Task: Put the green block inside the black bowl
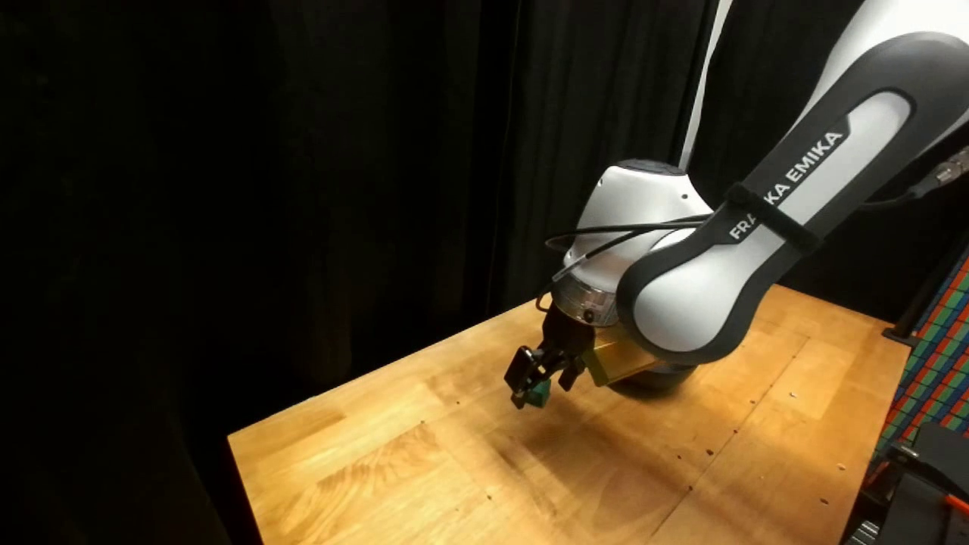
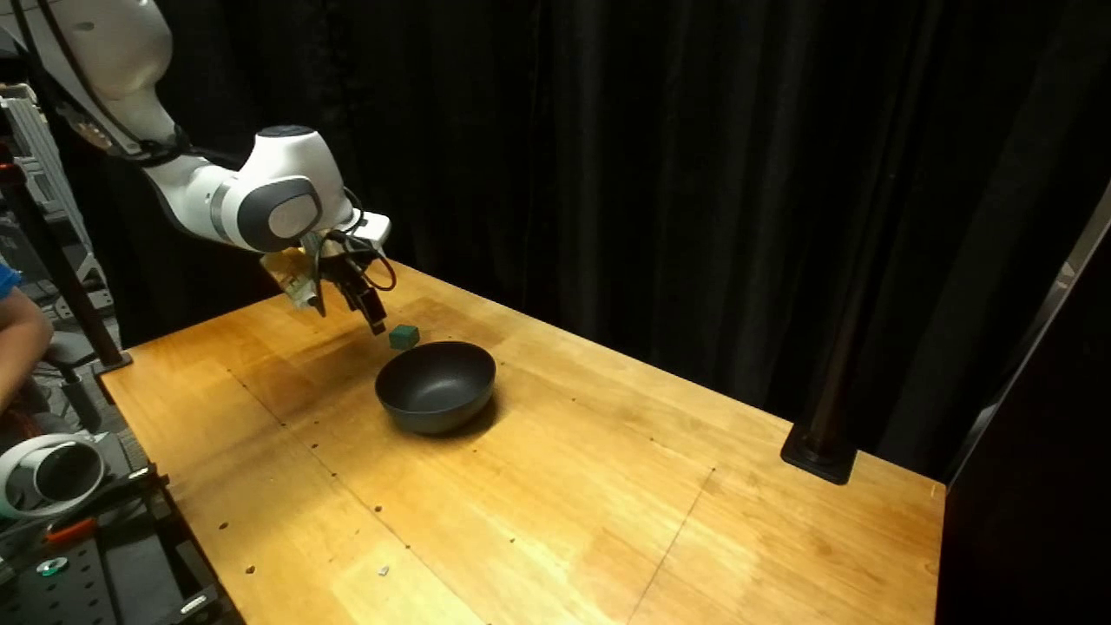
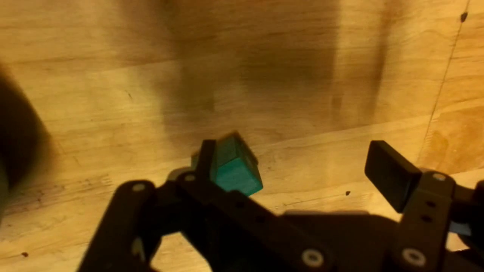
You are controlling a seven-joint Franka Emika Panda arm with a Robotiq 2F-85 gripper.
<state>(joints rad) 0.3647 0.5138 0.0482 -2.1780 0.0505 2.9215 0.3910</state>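
The green block [image 1: 539, 394] is a small dark-green cube on the wooden table; it also shows in an exterior view [image 2: 404, 337] just behind the bowl. In the wrist view the block [image 3: 238, 175] lies at the left finger, partly hidden by it, with its visible part toward the gap. My gripper [image 3: 293, 162] is open, its fingers wide apart with nothing held. In an exterior view the gripper [image 2: 378, 328] hangs low beside the block. The black bowl [image 2: 437, 391] stands upright and looks empty; it is mostly hidden behind the arm in an exterior view [image 1: 655, 381].
The wooden table [image 2: 590, 495] has small holes and a seam. A black post base [image 2: 818, 451] stands near its far edge. Black curtains hang behind the table. A cart with tools [image 2: 95, 555] is beside the table, and a person's arm [image 2: 19, 338] shows at the edge.
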